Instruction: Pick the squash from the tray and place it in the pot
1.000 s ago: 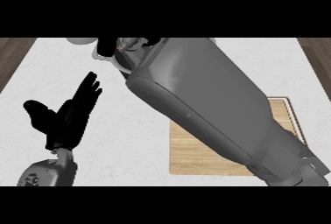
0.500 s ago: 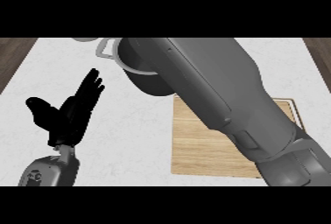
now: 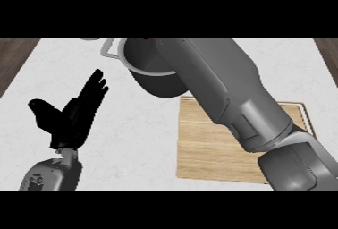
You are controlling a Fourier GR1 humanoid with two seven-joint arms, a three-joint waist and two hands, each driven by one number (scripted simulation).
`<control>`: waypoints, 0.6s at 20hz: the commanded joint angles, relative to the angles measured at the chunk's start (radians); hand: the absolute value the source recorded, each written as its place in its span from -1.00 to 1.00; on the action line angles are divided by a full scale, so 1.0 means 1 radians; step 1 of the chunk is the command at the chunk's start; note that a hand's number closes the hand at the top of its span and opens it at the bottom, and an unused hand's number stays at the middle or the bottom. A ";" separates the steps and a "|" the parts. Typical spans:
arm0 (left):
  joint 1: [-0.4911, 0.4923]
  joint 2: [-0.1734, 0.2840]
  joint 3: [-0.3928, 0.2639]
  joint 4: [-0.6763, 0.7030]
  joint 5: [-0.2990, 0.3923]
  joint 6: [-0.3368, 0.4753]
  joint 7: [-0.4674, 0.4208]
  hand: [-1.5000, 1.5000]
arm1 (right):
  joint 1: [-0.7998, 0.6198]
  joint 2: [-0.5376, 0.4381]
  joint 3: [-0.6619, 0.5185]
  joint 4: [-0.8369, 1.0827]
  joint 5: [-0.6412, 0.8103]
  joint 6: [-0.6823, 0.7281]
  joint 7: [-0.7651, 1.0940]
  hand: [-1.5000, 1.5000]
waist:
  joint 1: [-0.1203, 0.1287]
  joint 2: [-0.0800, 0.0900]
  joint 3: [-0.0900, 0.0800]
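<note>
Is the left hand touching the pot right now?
Apart. The head view shows the left hand open with fingers up at the left, and bare counter lies between it and the pot.

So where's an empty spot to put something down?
The white counter is bare between the open left hand and the wooden tray. The tray's left part is bare too. By the pot it's crowded: the right forearm covers it.

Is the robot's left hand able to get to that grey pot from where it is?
Probably yes. The left hand rests open on bare counter, and nothing lies between it and the pot; the right forearm crosses from the other side.
</note>
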 commanded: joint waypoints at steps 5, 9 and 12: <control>-0.011 -0.015 -0.012 0.017 -0.001 -0.008 -0.005 0.00 | 0.064 0.003 -0.112 0.103 -0.161 -0.185 0.007 -1.00 | 0.013 0.004 0.001; -0.026 -0.028 -0.021 0.044 -0.031 0.011 -0.028 0.00 | 0.098 0.003 -0.107 0.088 -0.243 -0.339 -0.038 -1.00 | 0.030 0.005 0.001; 0.004 -0.001 0.002 0.025 0.009 -0.028 -0.018 0.00 | 0.115 0.003 -0.111 0.054 -0.233 -0.496 -0.107 -1.00 | 0.020 0.002 0.001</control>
